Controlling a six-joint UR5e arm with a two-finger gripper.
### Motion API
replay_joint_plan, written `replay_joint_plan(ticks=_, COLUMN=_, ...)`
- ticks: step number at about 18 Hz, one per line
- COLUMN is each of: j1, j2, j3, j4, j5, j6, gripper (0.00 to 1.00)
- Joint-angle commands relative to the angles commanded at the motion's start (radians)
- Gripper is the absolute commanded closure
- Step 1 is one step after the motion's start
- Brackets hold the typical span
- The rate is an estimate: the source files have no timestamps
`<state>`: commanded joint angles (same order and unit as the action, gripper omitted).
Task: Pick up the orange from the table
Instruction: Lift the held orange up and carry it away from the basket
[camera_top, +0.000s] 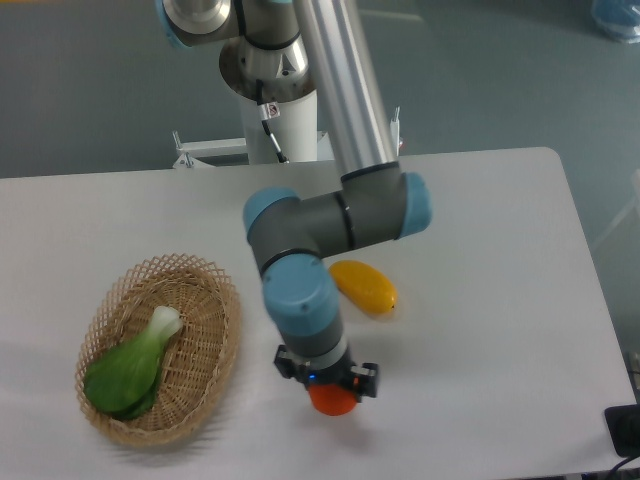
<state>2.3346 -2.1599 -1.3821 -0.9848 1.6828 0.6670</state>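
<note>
Reaching straight down, the grey and blue robot arm (300, 290) covers most of the small round bright-orange fruit (333, 401); the fruit sits at the front of the big flat white counter (500, 330), right under the fingers (330, 390); the fingers are partly open, one on each side of the fruit; a long yellow-orange fruit (365, 286) lies near, behind the arm; a woven wicker basket (205, 350) on the left holds a leafy green vegetable (130, 372).
</note>
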Motion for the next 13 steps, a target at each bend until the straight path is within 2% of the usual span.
replay_joint_plan(ticks=2, j1=0.026, j2=0.014, j3=-0.005, j4=-0.003, j5=-0.005, j6=0.054, gripper=0.56)
replay_joint_plan(ticks=7, j1=0.118, j2=0.049, j3=0.0, j4=-0.075, j5=-0.063, j6=0.231, gripper=0.56)
replay_joint_plan(ticks=13, j1=0.163, j2=0.052, j3=0.011, j4=-0.081, j5=-0.064, j6=0.377, gripper=0.57)
